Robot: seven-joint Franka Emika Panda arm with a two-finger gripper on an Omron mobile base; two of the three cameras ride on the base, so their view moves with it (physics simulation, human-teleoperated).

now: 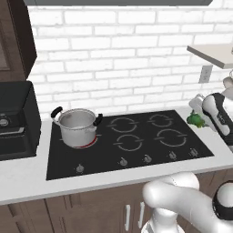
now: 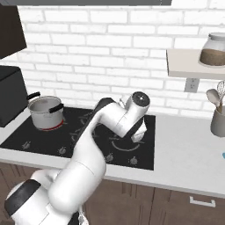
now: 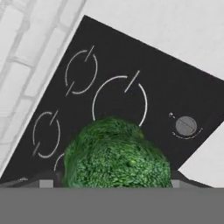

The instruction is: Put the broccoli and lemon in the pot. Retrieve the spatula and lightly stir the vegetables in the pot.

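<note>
While your claw (image 1: 200, 117) grips the broccoli (image 3: 117, 154) over the cooktop's right edge, the pot (image 1: 77, 126) waits well apart on the far-left burner; a loose hold could drop it onto the cooktop (image 1: 136, 157) mid-carry.
</note>
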